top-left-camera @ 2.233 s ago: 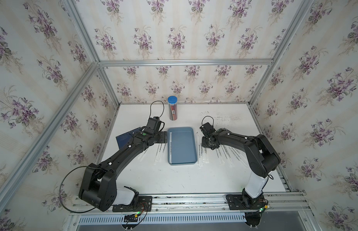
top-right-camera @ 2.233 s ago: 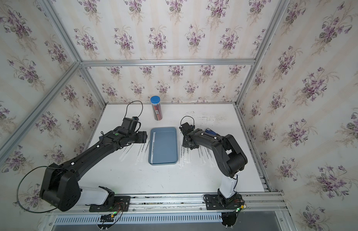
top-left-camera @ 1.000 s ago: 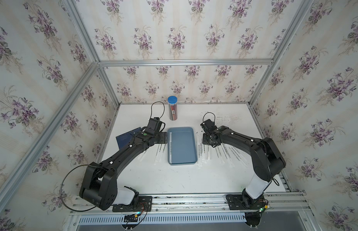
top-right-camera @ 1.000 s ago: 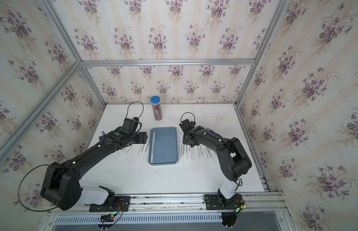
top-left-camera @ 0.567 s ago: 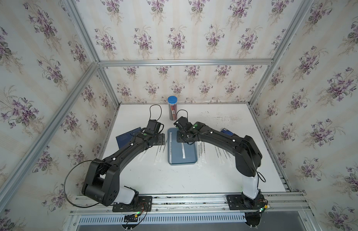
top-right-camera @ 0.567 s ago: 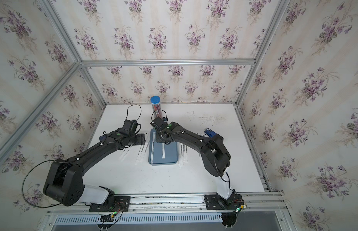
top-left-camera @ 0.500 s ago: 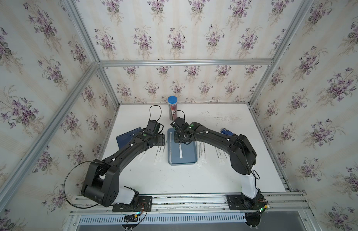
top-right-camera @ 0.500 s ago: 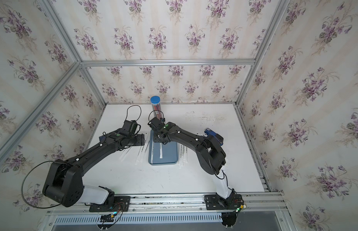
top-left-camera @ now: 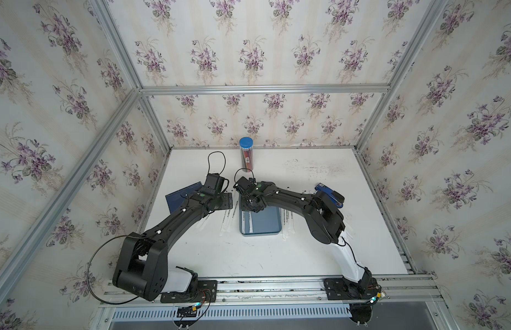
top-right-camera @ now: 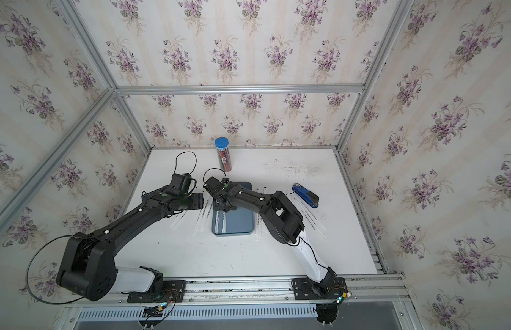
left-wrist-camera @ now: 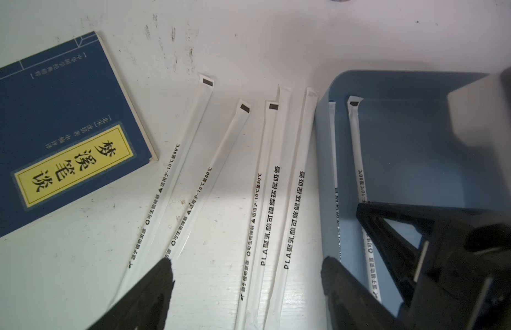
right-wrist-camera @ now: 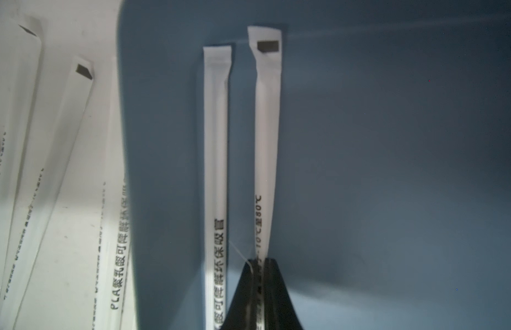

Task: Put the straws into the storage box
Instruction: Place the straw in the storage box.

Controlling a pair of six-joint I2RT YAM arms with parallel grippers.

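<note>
The blue-grey storage box (top-left-camera: 265,224) (top-right-camera: 240,223) lies mid-table. My right gripper (top-left-camera: 253,207) (right-wrist-camera: 260,261) hangs over the box's far left part, shut on one white straw (right-wrist-camera: 267,143) whose free end points down into the box. A second straw (right-wrist-camera: 215,171) lies flat on the box floor beside it. My left gripper (top-left-camera: 227,201) (left-wrist-camera: 245,265) is open above the loose straws (left-wrist-camera: 277,185) on the table left of the box; three pass between its fingertips. More straws (top-right-camera: 258,223) lie to the right of the box.
A dark blue book (top-left-camera: 183,197) (left-wrist-camera: 63,143) lies left of the straws. A clear blue-capped tube of red pencils (top-left-camera: 246,155) stands at the back. A blue stapler (top-left-camera: 330,194) sits at the right, with more straws (top-right-camera: 311,217) in front of it.
My right arm has swung from the straws right of the box to over the box's left side, carrying one straw. The left gripper has barely moved.
</note>
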